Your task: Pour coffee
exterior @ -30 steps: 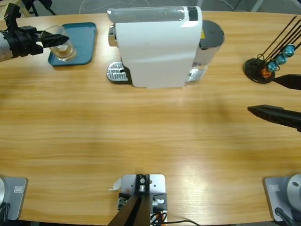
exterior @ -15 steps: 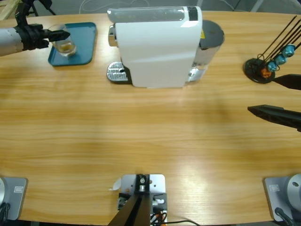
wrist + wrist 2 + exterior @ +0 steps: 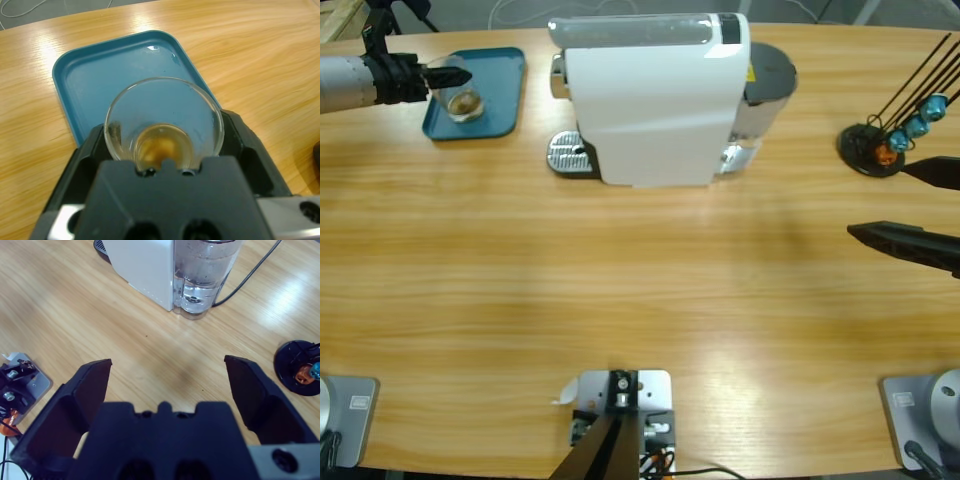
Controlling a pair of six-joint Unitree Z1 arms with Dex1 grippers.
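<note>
The left gripper (image 3: pixel 162 150) is open around a glass (image 3: pixel 163 122), one black jaw at each side of it, and in the bottom of the glass lies the coffee (image 3: pixel 162 147), a thin amber pool. In the high view the same gripper (image 3: pixel 445 77) has lowered the glass (image 3: pixel 461 96) toward the tray since a second ago, when it was higher; it is now over the teal tray (image 3: pixel 505 100), and whether its base touches the tray I cannot tell. That shift suggests the pouring itself is done, so what remains is likely to leave the glass on the tray and draw the open gripper back from it. Beyond the tray stands the white coffee machine (image 3: pixel 655 100) with its drip grate (image 3: pixel 568 153) bare, and at the far right the capsule stand (image 3: pixel 880 145). The right gripper (image 3: pixel 167 385) has not moved: its jaws stand wide apart over bare table (image 3: pixel 75 310), holding nothing. The left wrist view shows the liquid's colour and depth and the jaws around the glass, which from above are only a small dark-rimmed blur; the right wrist view shows the machine's clear water tank (image 3: pixel 205 275) and its cable, hidden from above behind the white body.
</note>
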